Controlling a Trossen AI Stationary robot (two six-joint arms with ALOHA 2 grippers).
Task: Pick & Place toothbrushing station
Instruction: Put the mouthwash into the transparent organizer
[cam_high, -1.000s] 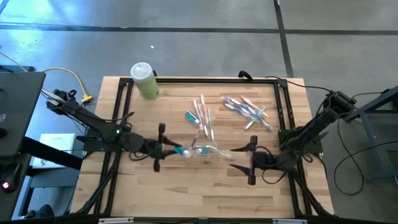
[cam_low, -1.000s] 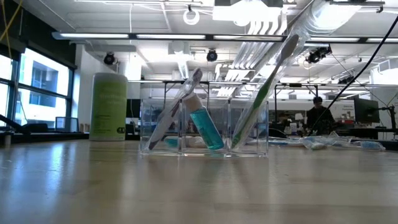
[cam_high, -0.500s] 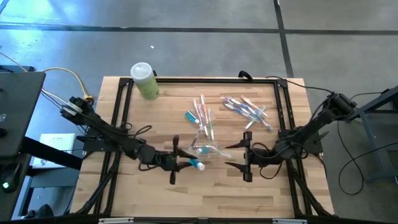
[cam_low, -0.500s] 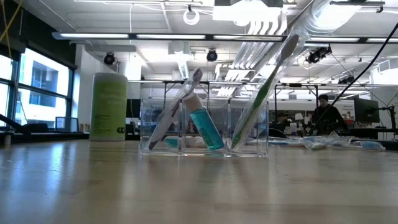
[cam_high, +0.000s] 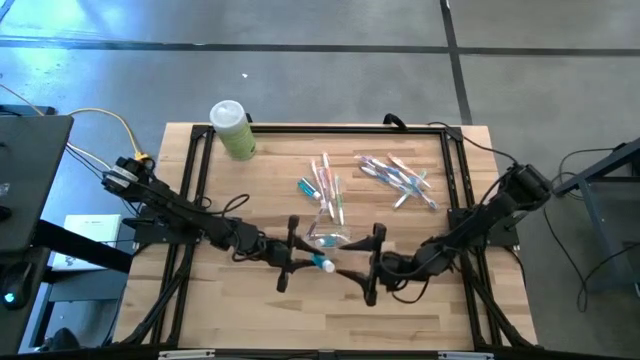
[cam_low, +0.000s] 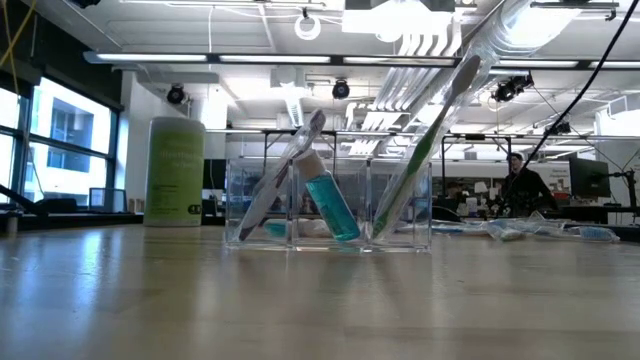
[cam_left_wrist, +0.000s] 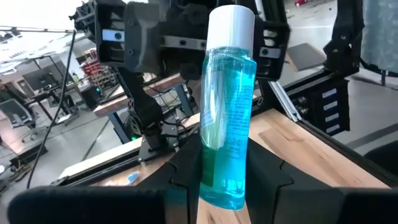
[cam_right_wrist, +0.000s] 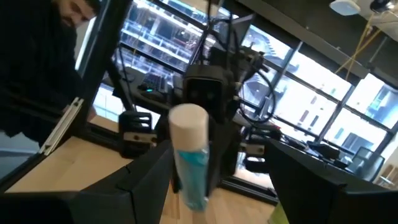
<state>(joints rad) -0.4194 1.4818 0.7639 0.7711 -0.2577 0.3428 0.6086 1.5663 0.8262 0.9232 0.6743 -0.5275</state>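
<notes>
A clear blue bottle (cam_left_wrist: 227, 112) with a white cap (cam_right_wrist: 188, 121) hangs level above the table's middle (cam_high: 320, 264). My left gripper (cam_high: 300, 258) is shut on it. My right gripper (cam_high: 356, 268) faces it from the table's right, open. Its fingers stand on either side of the cap without touching. Just beyond them on the table stands a clear organizer (cam_high: 332, 238). In the low view the organizer (cam_low: 330, 205) holds a grey toothbrush (cam_low: 290, 175), a teal tube (cam_low: 328, 205) and a green toothbrush (cam_low: 420, 150), all leaning on its walls. My left gripper pinches the bottle's bottom end (cam_left_wrist: 221, 186) between its two fingers. The fingers come level from the table's left and lie along the bottle. The bottle sticks straight out past the fingertips, cap toward the table's right, lifted clear of the table.
Loose toothbrushes lie in two heaps beyond the organizer, one at the middle (cam_high: 325, 185) and one at the far right (cam_high: 400, 175). A green canister (cam_high: 232, 130) stands at the far left corner. A black frame (cam_high: 320, 128) runs round the table.
My left gripper has carried the bottle toward the table's right and slightly toward the near edge, sinking a little. My right gripper has moved toward the table's left, rolling as it went, and now faces the bottle's cap.
</notes>
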